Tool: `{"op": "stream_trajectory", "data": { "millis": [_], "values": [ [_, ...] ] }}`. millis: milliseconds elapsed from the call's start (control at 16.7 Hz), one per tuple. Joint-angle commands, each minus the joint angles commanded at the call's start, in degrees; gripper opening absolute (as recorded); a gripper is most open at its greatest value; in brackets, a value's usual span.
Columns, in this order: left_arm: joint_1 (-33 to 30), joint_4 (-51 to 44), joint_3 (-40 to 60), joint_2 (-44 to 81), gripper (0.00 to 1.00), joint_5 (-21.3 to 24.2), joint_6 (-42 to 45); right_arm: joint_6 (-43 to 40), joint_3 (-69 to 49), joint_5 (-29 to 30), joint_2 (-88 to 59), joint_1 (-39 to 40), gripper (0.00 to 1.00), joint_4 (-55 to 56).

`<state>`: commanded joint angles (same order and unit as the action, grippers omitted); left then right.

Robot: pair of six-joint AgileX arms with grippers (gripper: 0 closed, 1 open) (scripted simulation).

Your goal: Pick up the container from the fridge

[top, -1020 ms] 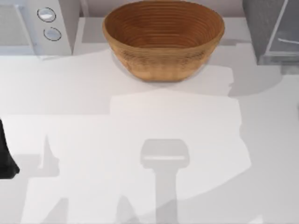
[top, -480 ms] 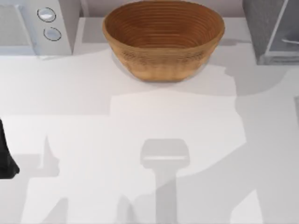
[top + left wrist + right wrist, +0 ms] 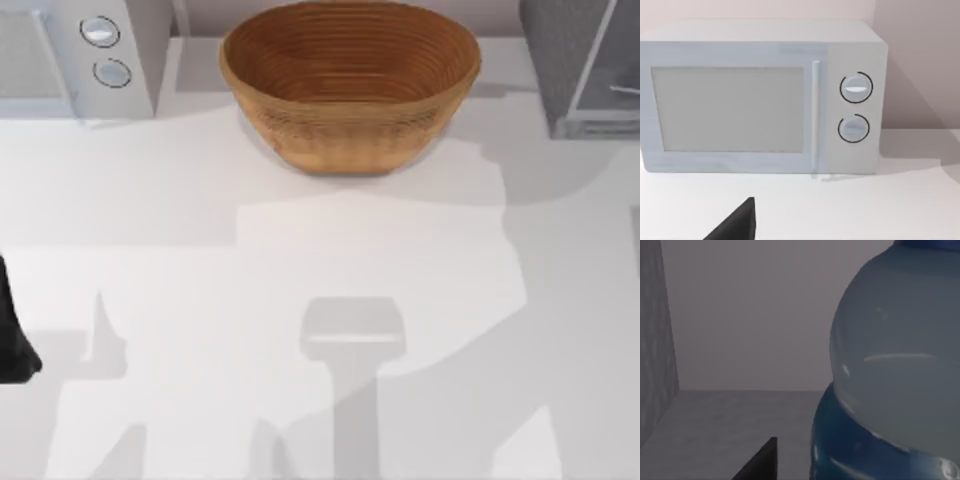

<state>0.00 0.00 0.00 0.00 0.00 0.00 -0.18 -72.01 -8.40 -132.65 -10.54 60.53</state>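
Note:
The container looms very close in the right wrist view, a clear rounded bottle with a blue-green label and a sliver of blue cap. It stands on the grey floor inside the fridge. One dark fingertip of my right gripper shows just beside the bottle, and I cannot tell if it touches. In the top view the fridge is the dark-grey box at the back right, with its pale door panel. My left arm sits parked at the table's left edge.
A big woven brown basket stands at the back middle of the table. A white microwave with two dials is at the back left, and it faces the left wrist camera, with a dark fingertip low in front.
The arm shadow on the table's right side has spread and shifted. The basket, the microwave and the left arm have not moved.

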Motion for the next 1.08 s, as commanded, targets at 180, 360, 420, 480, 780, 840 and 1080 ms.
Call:
{"op": "stream_trajectory", "data": {
  "millis": [180, 360, 420, 480, 780, 840, 1080],
  "values": [
    [0.00, 0.00, 0.00, 0.00, 1.00, 0.00, 0.00, 0.00, 0.00, 0.00, 0.00, 0.00, 0.47, 0.00],
    [0.00, 0.00, 0.00, 0.00, 1.00, 0.00, 0.00, 0.00, 0.00, 0.00, 0.00, 0.00, 0.25, 0.00],
    [0.00, 0.00, 0.00, 0.00, 1.00, 0.00, 0.00, 0.00, 0.00, 0.00, 0.00, 0.00, 0.17, 0.00],
    [0.00, 0.00, 0.00, 0.00, 1.00, 0.00, 0.00, 0.00, 0.00, 0.00, 0.00, 0.00, 0.10, 0.00],
    [0.00, 0.00, 0.00, 0.00, 1.00, 0.00, 0.00, 0.00, 0.00, 0.00, 0.00, 0.00, 0.00, 0.00],
    [0.00, 0.00, 0.00, 0.00, 1.00, 0.00, 0.00, 0.00, 0.00, 0.00, 0.00, 0.00, 0.00, 0.00],
    [0.00, 0.00, 0.00, 0.00, 1.00, 0.00, 0.00, 0.08, 0.04, -0.01, 0.11, -0.18, 0.00, 0.00]
  ]
}}
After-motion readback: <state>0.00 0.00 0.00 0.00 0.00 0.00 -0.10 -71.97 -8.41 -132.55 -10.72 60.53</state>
